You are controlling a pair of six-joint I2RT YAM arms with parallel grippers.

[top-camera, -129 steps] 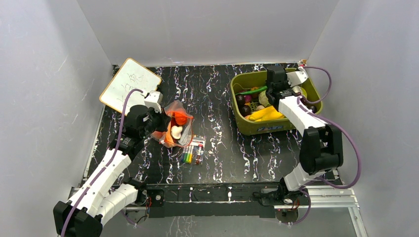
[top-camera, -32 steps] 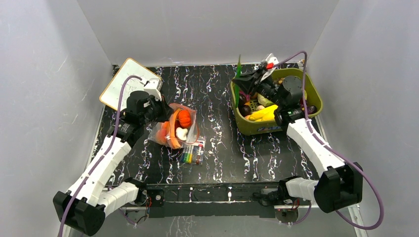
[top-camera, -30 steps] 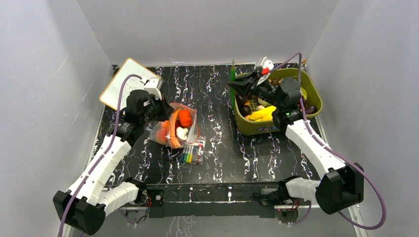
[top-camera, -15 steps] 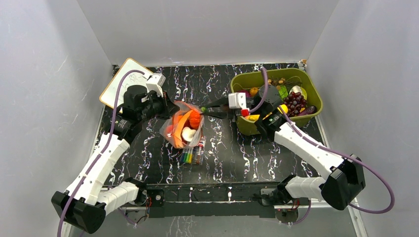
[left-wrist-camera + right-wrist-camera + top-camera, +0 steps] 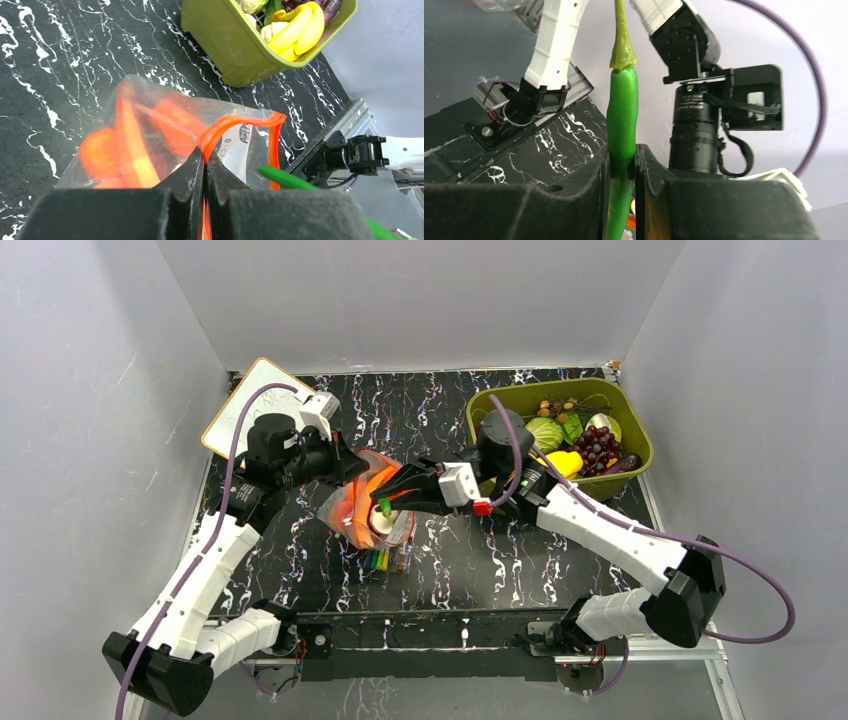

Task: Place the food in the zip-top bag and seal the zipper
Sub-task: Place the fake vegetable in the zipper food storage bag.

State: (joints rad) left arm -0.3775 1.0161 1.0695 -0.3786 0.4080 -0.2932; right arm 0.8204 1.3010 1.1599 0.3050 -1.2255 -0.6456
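Note:
The clear zip-top bag [image 5: 362,502] lies mid-table with orange and red toy food and a white piece inside. My left gripper [image 5: 205,156] is shut on its red-orange zipper strip [image 5: 235,122] and holds the mouth up and open. My right gripper [image 5: 623,155] is shut on a long green chilli pepper [image 5: 623,115], jaws tight on its body. In the top view the right gripper [image 5: 392,502] hovers over the bag's mouth and the pepper's green tip [image 5: 383,507] points into it. The pepper's tip also shows in the left wrist view [image 5: 287,178].
The olive-green bin [image 5: 488,408] at the back right holds a yellow banana [image 5: 563,462], purple grapes [image 5: 597,446], a green leafy piece and other toy food. A pack of coloured markers [image 5: 385,558] lies just in front of the bag. A whiteboard [image 5: 232,412] leans at the back left.
My right arm lifted the green pepper out of the bin and swung it left across the table to the bag's mouth. My left gripper kept hold of the zipper strip, lifting the mouth slightly right.

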